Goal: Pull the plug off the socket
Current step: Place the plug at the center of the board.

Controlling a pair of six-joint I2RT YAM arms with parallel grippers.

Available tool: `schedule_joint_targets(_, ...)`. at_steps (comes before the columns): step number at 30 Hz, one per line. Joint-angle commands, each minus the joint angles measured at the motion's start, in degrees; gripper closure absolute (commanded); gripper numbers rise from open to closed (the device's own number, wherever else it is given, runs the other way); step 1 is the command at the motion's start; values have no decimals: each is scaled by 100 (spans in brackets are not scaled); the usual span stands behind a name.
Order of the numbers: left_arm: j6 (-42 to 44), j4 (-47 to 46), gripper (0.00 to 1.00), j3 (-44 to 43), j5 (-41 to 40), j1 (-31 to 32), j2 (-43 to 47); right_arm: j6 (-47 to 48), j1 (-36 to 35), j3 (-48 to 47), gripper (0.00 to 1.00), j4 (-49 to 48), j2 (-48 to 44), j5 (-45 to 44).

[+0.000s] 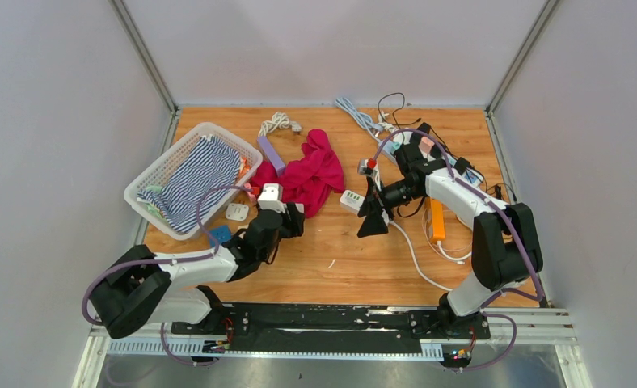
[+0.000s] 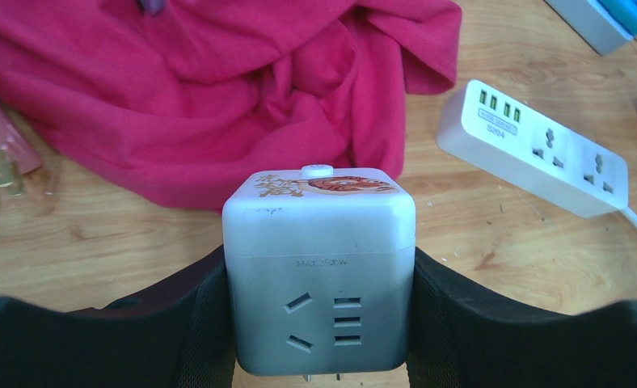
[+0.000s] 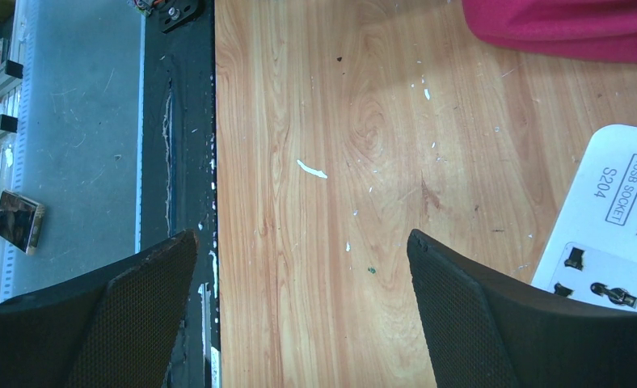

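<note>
My left gripper (image 2: 319, 323) is shut on a white cube plug (image 2: 319, 267) with a red dragon print on its top; both black pads press its sides. Two metal prongs show at its lower edge. The cube is apart from the socket, a white power strip (image 2: 533, 149) lying on the wood to its right. From above, the cube (image 1: 269, 192) sits at the left gripper (image 1: 271, 206), left of the strip (image 1: 352, 200). My right gripper (image 1: 373, 218) stands open over bare wood just beside the strip (image 3: 614, 226), nothing between its fingers (image 3: 461, 315).
A crumpled red cloth (image 1: 315, 174) lies behind the cube. A white basket (image 1: 141, 190) with striped cloth stands at the left. Small adapters (image 1: 237, 212), an orange item (image 1: 436, 220) and tangled cables (image 1: 364, 117) lie around. The table's near edge (image 3: 210, 162) shows at the left of the right wrist view.
</note>
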State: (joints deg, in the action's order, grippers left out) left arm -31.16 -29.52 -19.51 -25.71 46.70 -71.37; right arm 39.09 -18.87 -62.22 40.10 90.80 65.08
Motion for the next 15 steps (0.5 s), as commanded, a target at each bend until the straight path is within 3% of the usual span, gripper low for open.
schedule_joint_targets(1, -215, 116, 100, 30, -394, -149, 209, 151, 24, -142, 0, 130, -66, 23)
schedule_joint_targets(15, -716, 319, 100, 129, -622, -513, 360, 169, 24, -134, 0, 129, -71, 19)
